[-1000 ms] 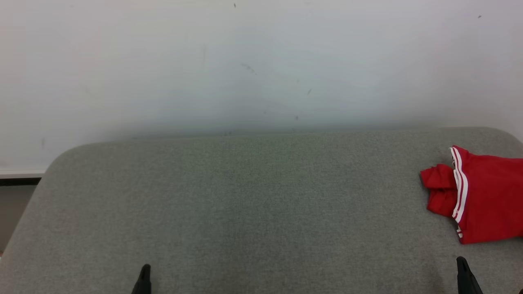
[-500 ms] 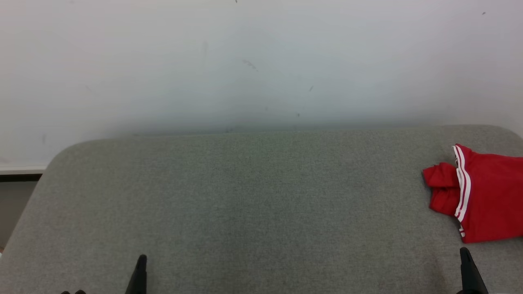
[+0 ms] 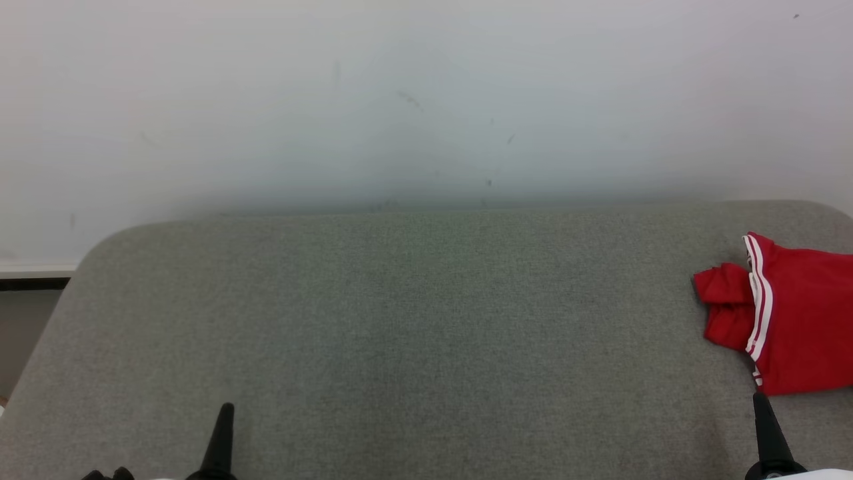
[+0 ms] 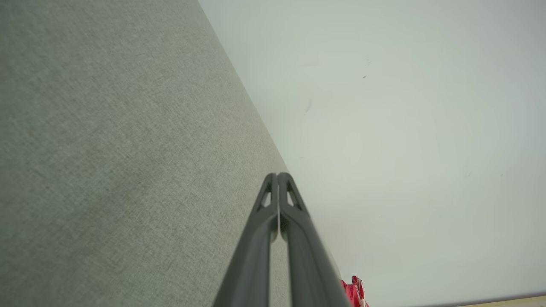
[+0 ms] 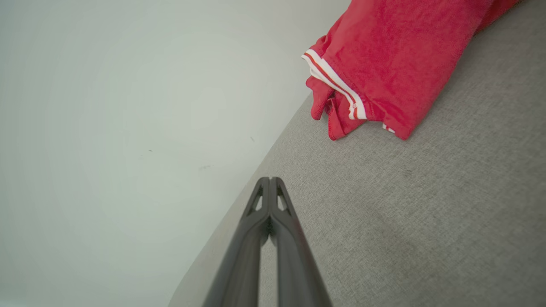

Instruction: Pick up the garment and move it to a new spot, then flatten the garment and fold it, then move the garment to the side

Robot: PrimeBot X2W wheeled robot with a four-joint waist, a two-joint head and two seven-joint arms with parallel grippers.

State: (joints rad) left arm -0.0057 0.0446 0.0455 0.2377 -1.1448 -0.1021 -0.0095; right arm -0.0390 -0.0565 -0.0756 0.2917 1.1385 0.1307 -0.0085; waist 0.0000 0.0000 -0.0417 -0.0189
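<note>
The garment (image 3: pixel 793 313) is red with white stripes at its hem and lies folded at the far right of the grey padded surface (image 3: pixel 413 333), cut off by the head view's right edge. My right gripper (image 3: pixel 761 404) stands shut at the lower right, just below the garment and apart from it. In the right wrist view its fingertips (image 5: pixel 270 181) are pressed together, with the garment (image 5: pixel 384 59) ahead and to the right. My left gripper (image 3: pixel 226 411) is shut at the lower left, empty. The left wrist view shows its tips (image 4: pixel 278 175) closed and a sliver of the garment (image 4: pixel 354 294).
A pale wall (image 3: pixel 426 100) rises right behind the grey surface. The surface's rounded left corner (image 3: pixel 100 247) drops off toward a dark baseboard strip (image 3: pixel 33 283).
Both grippers' fingertips reach higher into the head view than a second ago. The whole picture has shifted slightly, so the camera has moved. The garment lies as before.
</note>
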